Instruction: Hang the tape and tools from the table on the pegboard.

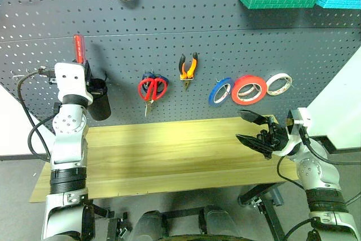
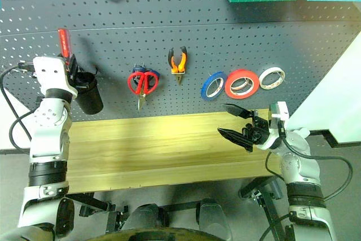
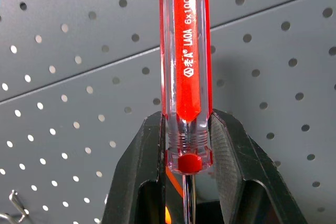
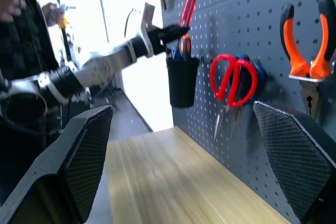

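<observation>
In the left eye view, the left gripper (image 1: 84, 71) is clamping a slim screwdriver with a clear red handle (image 1: 79, 48) upright at the upper left of the frame, above a black cup holder (image 1: 99, 101) on the dark grey perforated pegboard (image 1: 186, 15). Red-handled scissors (image 1: 151, 90), orange-and-black pliers (image 1: 188, 69) and a wide roll of bright red tape (image 1: 249, 89) are hanging mid-frame, a blue roll (image 1: 220, 91) and a white roll (image 1: 278, 84) flanking the tape, over the bare light wood table (image 1: 169, 156). At lower right the right gripper (image 1: 254, 129) is standing spread wide, empty.

The left wrist view is showing the handle's print, "LAOA 6x100", unreadable elsewhere; the shaft is running out of frame.

The right wrist view is revealing blue handles half hidden behind the scissors.
</observation>
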You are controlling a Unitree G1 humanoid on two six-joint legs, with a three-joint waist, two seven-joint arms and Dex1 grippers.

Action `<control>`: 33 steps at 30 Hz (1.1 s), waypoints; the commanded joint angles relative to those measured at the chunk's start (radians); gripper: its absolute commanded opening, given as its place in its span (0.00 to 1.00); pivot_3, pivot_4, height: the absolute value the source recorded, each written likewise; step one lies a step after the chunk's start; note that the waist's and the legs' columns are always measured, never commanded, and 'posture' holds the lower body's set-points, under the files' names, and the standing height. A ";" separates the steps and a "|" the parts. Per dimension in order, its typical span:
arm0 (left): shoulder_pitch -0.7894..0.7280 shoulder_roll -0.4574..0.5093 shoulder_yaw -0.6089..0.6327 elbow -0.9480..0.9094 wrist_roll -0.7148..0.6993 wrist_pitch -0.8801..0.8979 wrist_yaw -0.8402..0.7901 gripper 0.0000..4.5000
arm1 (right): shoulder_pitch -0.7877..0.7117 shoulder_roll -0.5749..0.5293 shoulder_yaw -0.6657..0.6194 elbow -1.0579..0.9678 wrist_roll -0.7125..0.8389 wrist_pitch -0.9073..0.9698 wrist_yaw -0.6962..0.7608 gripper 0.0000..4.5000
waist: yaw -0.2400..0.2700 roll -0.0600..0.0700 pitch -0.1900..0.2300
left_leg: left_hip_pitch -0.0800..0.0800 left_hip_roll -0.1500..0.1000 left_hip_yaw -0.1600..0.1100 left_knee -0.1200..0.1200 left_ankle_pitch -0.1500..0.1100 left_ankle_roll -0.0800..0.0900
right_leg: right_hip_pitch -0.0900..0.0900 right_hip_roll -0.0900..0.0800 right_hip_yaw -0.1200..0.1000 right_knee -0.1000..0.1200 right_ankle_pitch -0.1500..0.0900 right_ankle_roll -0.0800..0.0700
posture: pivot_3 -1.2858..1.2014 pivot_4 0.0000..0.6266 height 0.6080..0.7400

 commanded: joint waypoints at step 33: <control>0.005 -0.027 -0.016 -0.113 -0.046 0.000 -0.015 0.98 | -0.005 0.012 -0.048 -0.065 0.025 0.049 -0.036 1.00 | -0.001 0.000 0.000 | -0.001 0.000 0.000 0.000 0.000 0.000 | -0.001 0.000 0.000 0.000 0.000 0.000 | 0.47 0.00 0.97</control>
